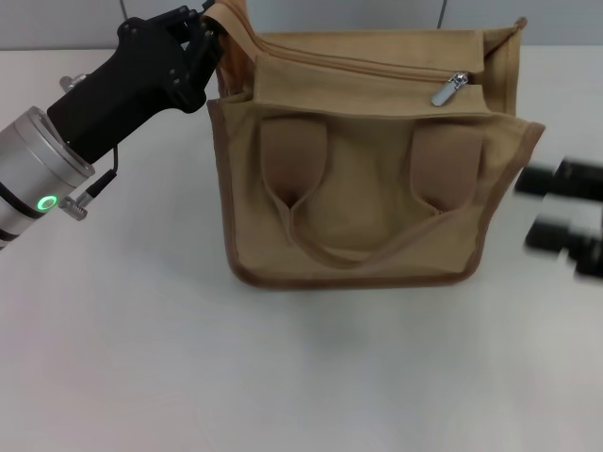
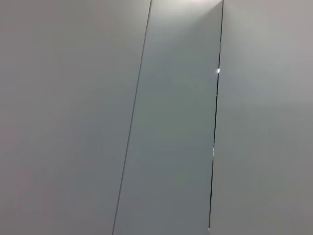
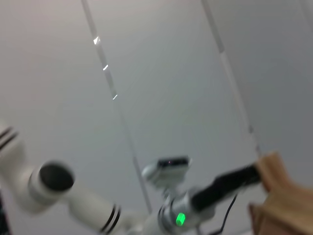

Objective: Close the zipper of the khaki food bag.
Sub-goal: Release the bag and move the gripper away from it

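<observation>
The khaki food bag (image 1: 363, 202) lies on the white table with its two strap patches and looped handle facing me. The zipper (image 1: 377, 69) runs along its top, with the silver pull tab (image 1: 449, 88) near the right end. My left gripper (image 1: 209, 26) is at the bag's top left corner, shut on the tan fabric there. My right gripper (image 1: 563, 212) is blurred at the right edge, beside the bag and apart from it, with its black fingers spread. The right wrist view shows the left arm (image 3: 215, 188) reaching the bag's corner (image 3: 281, 196).
The white table (image 1: 141, 358) extends in front and to the left of the bag. A grey panelled wall (image 2: 171, 122) stands behind. The left arm's silver wrist with a green light (image 1: 45, 201) hangs over the table's left side.
</observation>
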Robot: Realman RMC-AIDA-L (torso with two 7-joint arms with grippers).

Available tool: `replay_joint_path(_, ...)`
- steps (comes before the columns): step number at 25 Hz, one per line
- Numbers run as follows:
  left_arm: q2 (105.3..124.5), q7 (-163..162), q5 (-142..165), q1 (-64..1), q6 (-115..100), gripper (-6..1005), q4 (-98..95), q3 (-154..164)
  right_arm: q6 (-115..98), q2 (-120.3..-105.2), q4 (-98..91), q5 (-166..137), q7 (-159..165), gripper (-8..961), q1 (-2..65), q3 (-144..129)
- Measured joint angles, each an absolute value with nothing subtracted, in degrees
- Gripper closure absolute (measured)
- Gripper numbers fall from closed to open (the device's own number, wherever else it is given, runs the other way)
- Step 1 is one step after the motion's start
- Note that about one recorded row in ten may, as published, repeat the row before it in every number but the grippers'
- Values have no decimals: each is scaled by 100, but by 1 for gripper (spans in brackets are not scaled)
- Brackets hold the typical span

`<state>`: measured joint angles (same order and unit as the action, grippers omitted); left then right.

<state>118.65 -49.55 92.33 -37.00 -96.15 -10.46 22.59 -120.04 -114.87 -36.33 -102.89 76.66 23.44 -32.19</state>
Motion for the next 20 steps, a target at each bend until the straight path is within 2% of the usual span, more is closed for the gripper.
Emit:
replay_joint_path(1, 11863, -4969, 9233, -3698, -9614, 912, -1046, 2259, -12033, -11500, -3540, -10495, 7411, 466, 2339, -3219)
replay_joint_path(7, 11849, -5184, 9248, -3676, -9599, 907, -1122, 2277, -11763, -11602, -3158, -11654, 6493, 332, 2365, -3216)
replay_joint_path(11, 11847, -5305, 9248, -3634, -9519, 905, -1134, 2277, -11176, -11854, -3152, -12229, 6089, 242, 2354, -3217)
replay_joint_path(15, 11847, -5354, 9232, -3583, -9468, 902, -1134, 2253, -11024, -11890, -3074, -12272, 5948, 202, 2348, -3216)
replay_joint_path(20, 11860, -5369, 9115, -3414, -9476, 898, -1108, 2090, -11012, -11893, -3022, -12278, 5920, 202, 2382, -3222)
